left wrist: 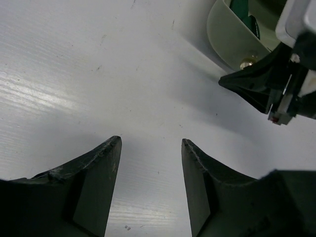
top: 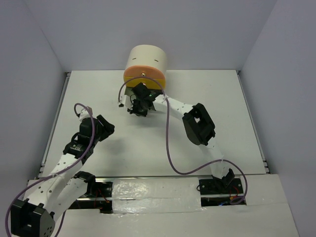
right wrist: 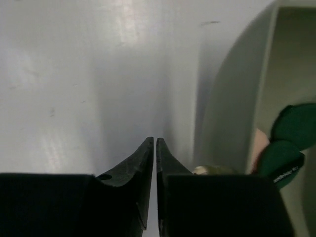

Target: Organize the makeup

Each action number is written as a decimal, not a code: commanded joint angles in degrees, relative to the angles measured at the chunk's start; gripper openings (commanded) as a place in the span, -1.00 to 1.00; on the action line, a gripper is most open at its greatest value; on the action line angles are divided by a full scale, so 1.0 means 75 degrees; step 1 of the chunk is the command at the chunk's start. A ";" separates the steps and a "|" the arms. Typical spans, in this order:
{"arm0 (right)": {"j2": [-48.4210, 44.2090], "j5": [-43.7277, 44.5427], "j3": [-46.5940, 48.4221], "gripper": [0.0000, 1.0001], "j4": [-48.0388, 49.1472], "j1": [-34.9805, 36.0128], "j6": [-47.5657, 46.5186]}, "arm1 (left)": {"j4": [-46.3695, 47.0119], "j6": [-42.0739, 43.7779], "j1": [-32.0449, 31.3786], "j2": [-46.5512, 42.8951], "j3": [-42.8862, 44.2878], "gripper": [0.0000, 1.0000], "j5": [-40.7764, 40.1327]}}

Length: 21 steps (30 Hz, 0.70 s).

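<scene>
Fingers [left wrist: 94,187] on the left gripper [left wrist: 150,142] stand wide apart, holding nothing, over bare table [left wrist: 74,74], which is glossy white with faint scuffs. I'd leave that arm parked, since this step doesn't seem to need it.

Moving right, the cream drum-shaped cabinet [top: 145,59] has a drawer [right wrist: 227,98] standing open, its curved wall thin, smooth and pale. Inside lies the makeup: dark green discs [right wrist: 286,143], matte with rounded edges, and a sliver of peach puff [right wrist: 256,148] against the wall. The rest I can't make out.

The right gripper [right wrist: 154,143] sits just outside that wall beside the small brass knob [right wrist: 207,170], its black fingers pressed almost together with nothing visible between them.

My read is that the drawer is due for closing. I'd push squarely on its front near the knob, slow and straight toward the drum. A light cabinet on a slick table may slide or twist instead.
</scene>
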 commanded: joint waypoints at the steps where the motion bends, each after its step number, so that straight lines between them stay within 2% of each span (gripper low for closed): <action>1: 0.0125 0.1384 0.0471 -0.69 0.1084 0.0091 0.0596 | 0.0153 -0.0053 0.0058 -0.0005 0.0054 0.28 -0.0113; 3: 0.0219 0.2088 0.0436 -0.48 0.1471 0.0091 0.0631 | 0.0200 -0.0018 0.0070 0.0123 0.0077 0.28 -0.0089; 6: 0.0289 0.2742 0.0400 0.11 0.1881 0.0103 0.0503 | 0.0317 0.0005 0.0058 0.0311 0.0124 0.28 -0.0042; 9: 0.0289 0.3143 0.0353 0.40 0.2256 0.0068 0.0432 | 0.0434 0.0029 0.0070 0.0451 0.0159 0.28 0.0016; 11: 0.0289 0.3319 0.0388 0.52 0.2455 0.0056 0.0397 | 0.0469 0.0052 0.0070 0.0510 0.0171 0.29 0.0028; 14: 0.0359 0.3519 0.0494 0.59 0.2620 -0.0002 0.0338 | 0.0516 0.0052 0.0070 0.0569 0.0183 0.29 0.0051; 21: 0.0618 0.3719 0.0646 0.68 0.2679 -0.0319 0.0080 | 0.0505 0.0029 0.0070 0.0581 0.0171 0.29 0.0075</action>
